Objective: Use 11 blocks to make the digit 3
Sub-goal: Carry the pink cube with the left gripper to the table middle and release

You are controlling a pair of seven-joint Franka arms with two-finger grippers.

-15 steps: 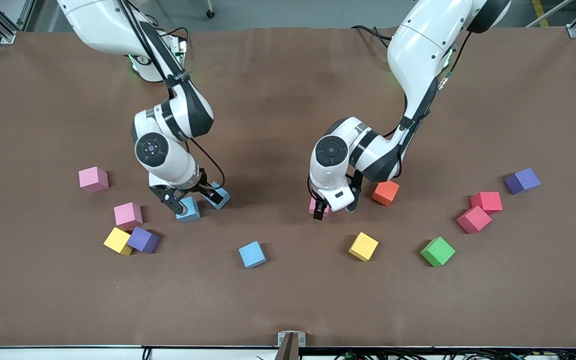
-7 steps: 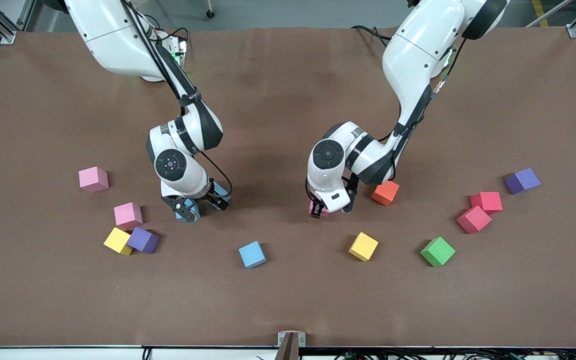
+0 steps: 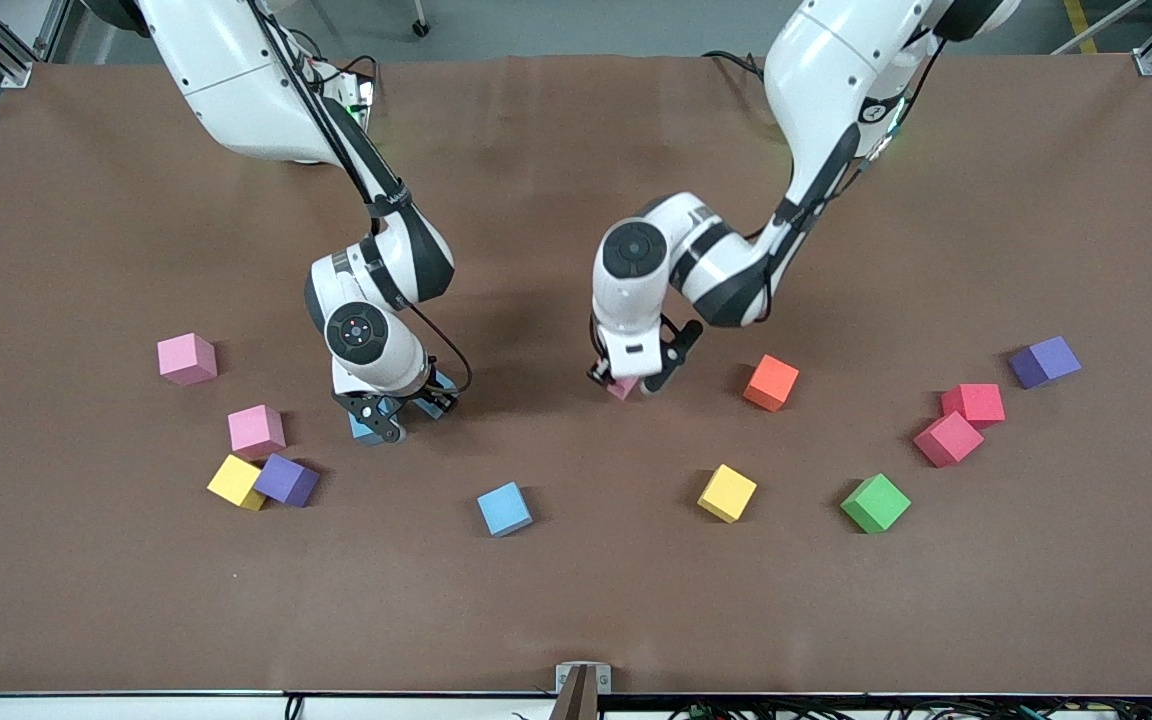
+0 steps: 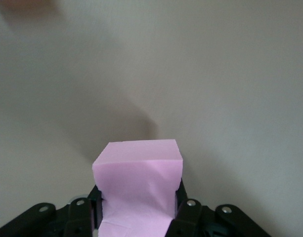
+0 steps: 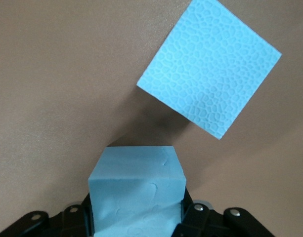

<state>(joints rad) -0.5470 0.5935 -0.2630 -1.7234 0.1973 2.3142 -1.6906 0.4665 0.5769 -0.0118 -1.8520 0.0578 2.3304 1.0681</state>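
Note:
My left gripper [image 3: 624, 384] is shut on a pink block [image 3: 622, 388], held just above the mat beside the orange block [image 3: 772, 382]. In the left wrist view the pink block [image 4: 139, 180] is squeezed between the black fingers [image 4: 187, 212]. My right gripper [image 3: 377, 418] is closing on a light blue block [image 3: 364, 427] low at the mat. A second light blue block [image 3: 439, 384] lies right beside it, partly hidden by the hand. The right wrist view shows the block between the fingers and its neighbour [image 5: 210, 64]. No digit 3 shows; the blocks lie scattered.
Toward the right arm's end lie two pink blocks [image 3: 186, 358] [image 3: 256, 430], a yellow [image 3: 235, 481] and a purple [image 3: 286, 480]. Nearer the camera sit a light blue [image 3: 504, 508], yellow [image 3: 727, 492] and green [image 3: 875, 502]. Two reds [image 3: 948, 438] [image 3: 974, 403] and a purple [image 3: 1044, 361] lie toward the left arm's end.
The left gripper has shut on its block, the right is still closing. The left one has risen with the pink block and drifted toward the robots' bases. The right hand has settled lower over its light blue block.

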